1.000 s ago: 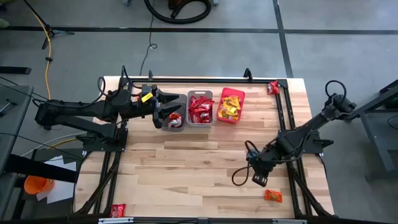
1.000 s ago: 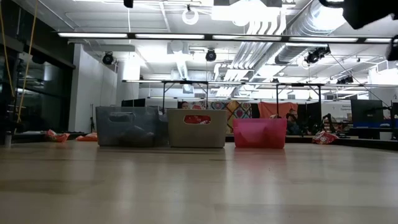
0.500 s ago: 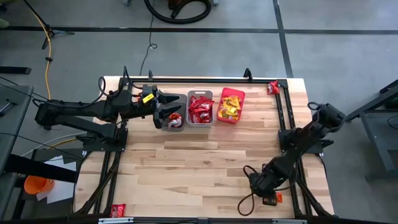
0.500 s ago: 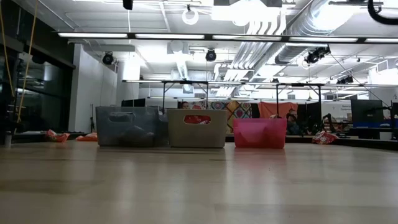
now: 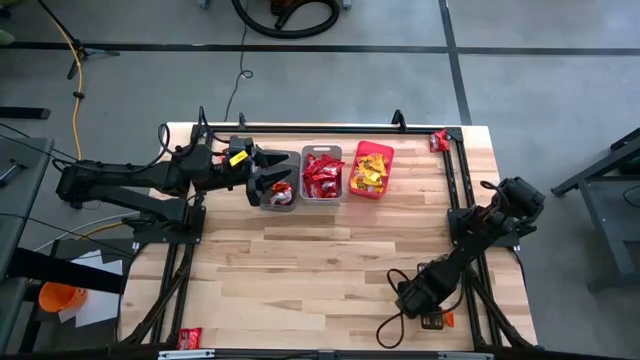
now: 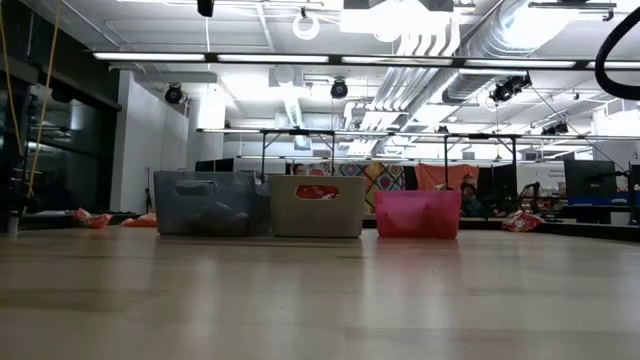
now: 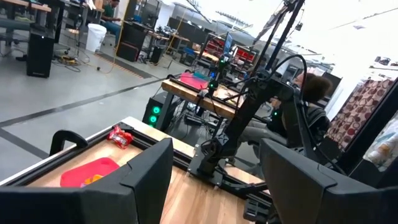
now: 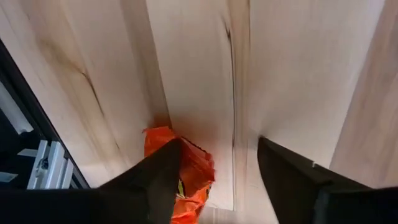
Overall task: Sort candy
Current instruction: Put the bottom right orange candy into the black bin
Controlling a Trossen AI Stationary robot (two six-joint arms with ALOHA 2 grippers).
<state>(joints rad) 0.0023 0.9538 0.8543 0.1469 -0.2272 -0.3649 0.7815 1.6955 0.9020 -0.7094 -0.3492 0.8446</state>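
Right gripper has dropped onto orange candy, fingers apart — red candy fills the middle bin.

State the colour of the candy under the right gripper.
Orange candy; right wrist view shows it best.

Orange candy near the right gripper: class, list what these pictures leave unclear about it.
- High view: the right gripper covers most of the orange candy.
- Right wrist view: one finger hides part of the candy; contact unclear.
- Low view: candy not visible.
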